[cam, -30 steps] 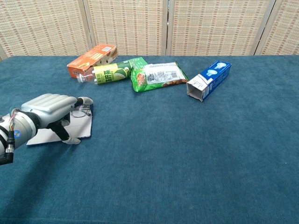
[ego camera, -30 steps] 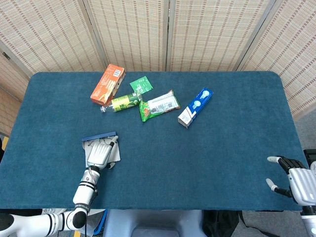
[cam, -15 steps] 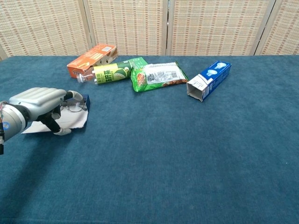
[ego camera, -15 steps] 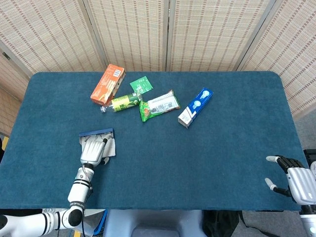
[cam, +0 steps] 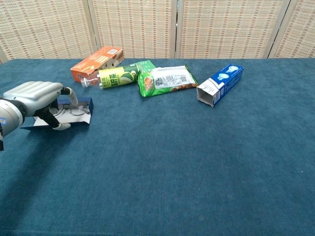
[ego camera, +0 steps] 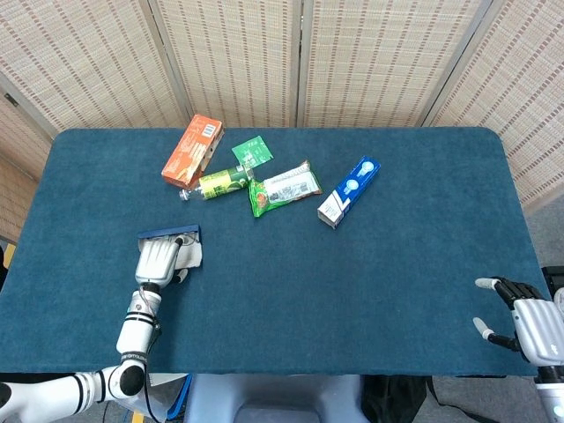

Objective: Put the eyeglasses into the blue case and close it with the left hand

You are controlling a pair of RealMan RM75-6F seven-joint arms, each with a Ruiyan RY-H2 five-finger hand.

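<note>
The blue case (ego camera: 169,236) lies open near the table's (ego camera: 370,291) left front part, its long axis running left to right across the table, with the raised blue lid edge along its far side and the pale lining facing up. The eyeglasses (cam: 73,110) rest inside it, lenses side by side along that same left-to-right line. The left hand (cam: 33,98) arches over the case from the near side, its fingers curled down onto the lining and the case's left part; whether it actually grips the case or only presses on it cannot be told. The right hand (ego camera: 529,324) sits at the table's right front corner, fingers spread and holding nothing. Compared with a second ago, the case and the left hand have slid further left and a little farther from the robot, and less of the pale lining shows. The orange carton (ego camera: 191,150), green bottle (ego camera: 220,183), green snack packet (ego camera: 284,188) and blue-and-white box (ego camera: 348,191) lie unchanged.
</note>
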